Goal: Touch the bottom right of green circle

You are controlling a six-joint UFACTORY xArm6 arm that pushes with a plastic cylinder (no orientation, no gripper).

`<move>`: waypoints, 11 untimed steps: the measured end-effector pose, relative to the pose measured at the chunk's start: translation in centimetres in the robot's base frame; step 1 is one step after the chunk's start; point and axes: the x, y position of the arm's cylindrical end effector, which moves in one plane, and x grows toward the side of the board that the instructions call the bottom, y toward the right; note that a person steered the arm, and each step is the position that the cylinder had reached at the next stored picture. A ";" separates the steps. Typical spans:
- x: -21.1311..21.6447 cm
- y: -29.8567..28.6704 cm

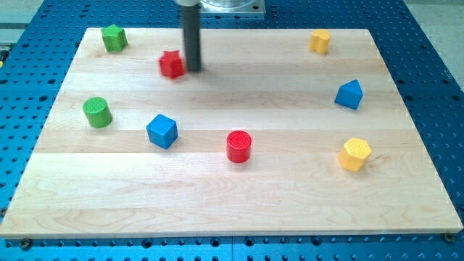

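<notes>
The green circle (96, 112) is a short green cylinder near the board's left edge. My tip (193, 69) stands at the view's top centre-left, right beside a red star-shaped block (172, 64), on its right. The tip is well up and to the right of the green circle, far from touching it. A blue cube (162, 130) lies to the right of the green circle, a little lower than it.
A green star block (114, 38) sits at the top left corner. A red cylinder (238, 146) is at the centre bottom. A yellow block (319, 41) is at the top right, a blue block (349, 94) at the right, a yellow hexagon (354, 154) at lower right. The wooden board (232, 210) lies on a blue perforated table.
</notes>
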 end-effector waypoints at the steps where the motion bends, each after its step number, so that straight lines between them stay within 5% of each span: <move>1: 1.2 -5.2; 3: 1.7 -9.5; 4: 3.0 -7.1; 5: 8.5 -2.9; 6: 15.7 -6.6; 9: 14.1 -8.8; 11: 12.1 -3.4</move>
